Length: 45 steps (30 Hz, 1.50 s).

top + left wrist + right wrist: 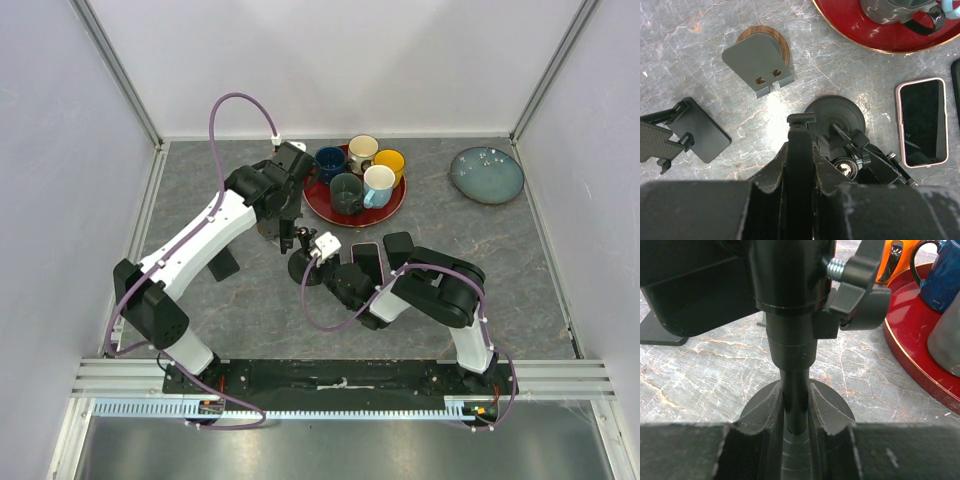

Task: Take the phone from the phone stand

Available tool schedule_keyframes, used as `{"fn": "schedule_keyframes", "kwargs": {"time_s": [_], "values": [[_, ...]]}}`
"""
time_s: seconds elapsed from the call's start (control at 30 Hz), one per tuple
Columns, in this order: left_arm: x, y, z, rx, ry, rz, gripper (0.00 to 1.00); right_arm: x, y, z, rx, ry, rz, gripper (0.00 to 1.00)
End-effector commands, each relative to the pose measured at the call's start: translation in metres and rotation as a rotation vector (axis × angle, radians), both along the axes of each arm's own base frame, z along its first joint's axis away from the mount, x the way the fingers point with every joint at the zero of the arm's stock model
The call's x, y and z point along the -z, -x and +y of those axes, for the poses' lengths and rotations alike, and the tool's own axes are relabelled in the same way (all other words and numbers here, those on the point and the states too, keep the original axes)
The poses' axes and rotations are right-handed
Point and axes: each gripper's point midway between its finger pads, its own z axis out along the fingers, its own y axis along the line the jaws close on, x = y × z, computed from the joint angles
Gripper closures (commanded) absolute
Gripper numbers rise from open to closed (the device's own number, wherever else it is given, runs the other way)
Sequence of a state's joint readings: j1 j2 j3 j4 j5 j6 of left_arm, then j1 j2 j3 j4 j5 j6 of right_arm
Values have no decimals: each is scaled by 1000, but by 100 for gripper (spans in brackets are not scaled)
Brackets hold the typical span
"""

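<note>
Jaws shut: left gripper (800, 150) pinching likely phone (800, 135) stand's top clip, right gripper (795, 412) clamping stand pole (792, 365). Risk: slipping off thin edge against stiff clip (801, 119).

Lab robot cell, white walls (330, 60), aluminium framing (121, 70), grey tabletop (525, 270)

- The phone (921, 122) lies flat on the table (530, 280), just right of the phone stand (837, 112).
- A tray (318, 208) carrying mugs (378, 185) sits behind both.
- A plate (487, 174) lies far back on the right.
- A small stand (757, 60) and a flat holder (695, 132) lie left of the phone stand.
</note>
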State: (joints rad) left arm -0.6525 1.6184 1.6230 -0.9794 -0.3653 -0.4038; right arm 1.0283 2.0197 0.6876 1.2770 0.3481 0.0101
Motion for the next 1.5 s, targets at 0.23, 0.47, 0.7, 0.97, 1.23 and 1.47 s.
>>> {"fn": "schedule_keyframes", "kwargs": {"time_s": [0.23, 0.47, 0.7, 0.97, 1.23, 1.47], "values": [[-25, -12, 78, -383, -23, -211, 98, 73, 28, -11, -28, 171, 163, 100], [-35, -7, 98, -361, -29, -254, 98, 79, 12, -28, 40, 79, 260, 100], [-17, 22, 54, 39, 66, -139, 98, 79, 2, -38, 18, -8, 328, 100], [-27, 48, 36, 412, 42, -183, 98, 76, 18, -18, -144, 6, 322, 100], [-39, 39, 45, 390, -23, -207, 98, 75, 21, -15, -174, 15, 316, 100], [-55, 39, 68, 157, 7, -248, 98, 69, 19, -16, -166, 11, 309, 100]]}}
